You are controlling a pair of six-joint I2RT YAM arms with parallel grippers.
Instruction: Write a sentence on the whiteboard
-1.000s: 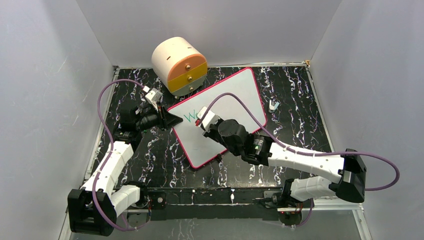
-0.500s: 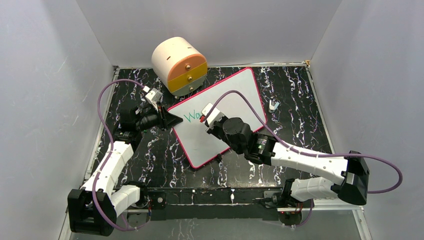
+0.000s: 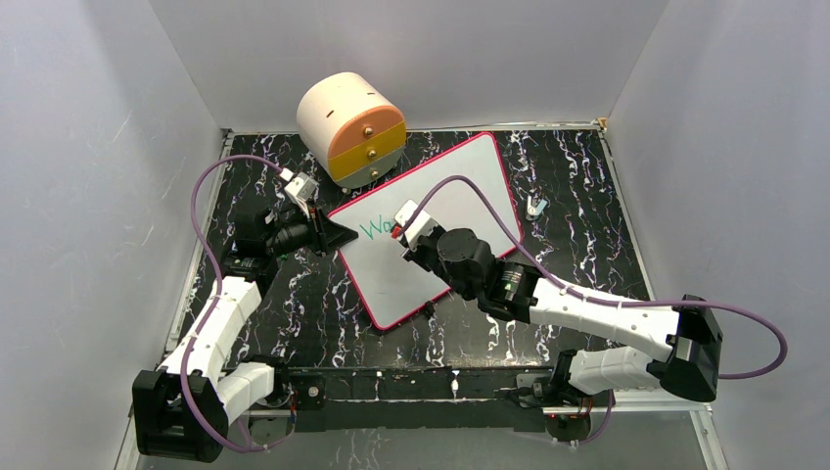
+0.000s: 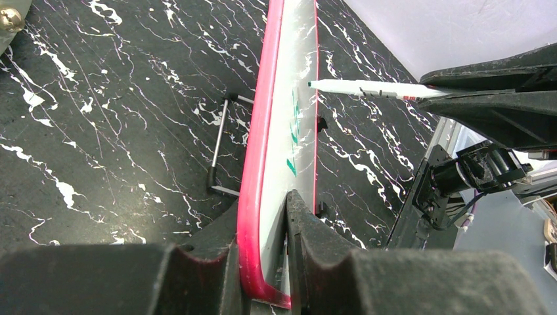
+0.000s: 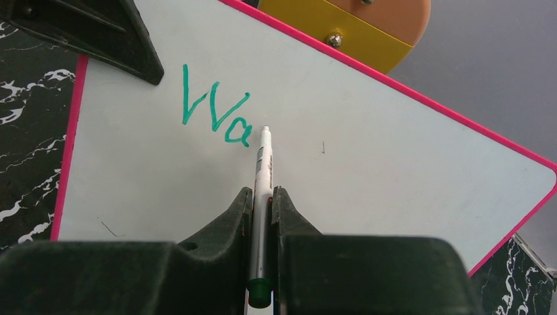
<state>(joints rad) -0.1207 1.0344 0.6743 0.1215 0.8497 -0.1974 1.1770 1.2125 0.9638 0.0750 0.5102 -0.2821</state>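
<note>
The right gripper (image 5: 263,195) is clamping tight on the marker (image 5: 265,154), the barrel pointing out at 12 o'clock in its wrist view. The green tip is sitting at the whiteboard (image 5: 394,164) just at 3 o'clock of the last stroke; whether it is touching I cannot tell. The left gripper (image 4: 263,222) is pinching nearly shut on the board's pink rim at its 9 o'clock corner in the top view, propping it for writing.

A second ago only a "W" was showing; now the sentence (image 5: 217,111) is reading "Wa". Over the last half-second the right arm is barely moving, so the "a" looks finished. The board is standing at a slant mid-table, with the drawer unit (image 3: 352,127) at its 11 o'clock. By my judgement the writing is only just starting: an "r" is coming next, then nearly everything else.
</note>
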